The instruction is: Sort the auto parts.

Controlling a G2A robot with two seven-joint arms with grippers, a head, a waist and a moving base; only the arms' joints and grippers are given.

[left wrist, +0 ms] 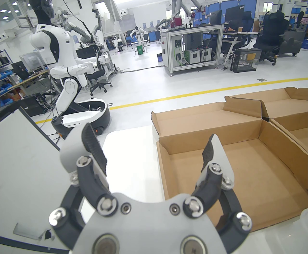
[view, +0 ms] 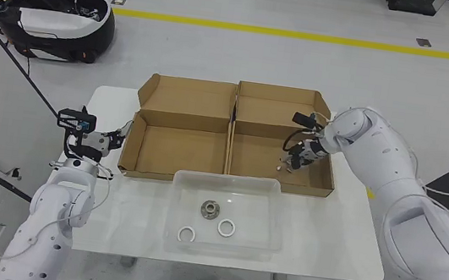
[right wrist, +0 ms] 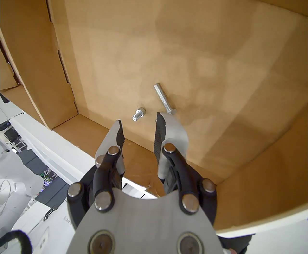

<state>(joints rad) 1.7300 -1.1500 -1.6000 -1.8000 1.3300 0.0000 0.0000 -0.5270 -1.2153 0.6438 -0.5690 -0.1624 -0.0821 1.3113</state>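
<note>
Our right tool [right wrist: 139, 118], half open and empty, is over the cardboard box [view: 256, 157]; the rings [view: 227, 227] lie in the tray [view: 228, 177], nearer us.

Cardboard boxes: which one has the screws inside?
The box under the right gripper: a long bolt and a short bolt lie on its floor. The other box, nearer the left gripper, holds none.

The left arm [view: 57, 212] is stretched forward on the left side. The left gripper [left wrist: 149, 134] points ahead, roughly level, with its fingers [left wrist: 92, 144] spread wide and nothing between them. The right arm [view: 390, 175] bends inward from the right side, wrist tipped downward. The right gripper [right wrist: 138, 121] points down, its fingers parted by a narrower gap, gripping nothing.
</note>
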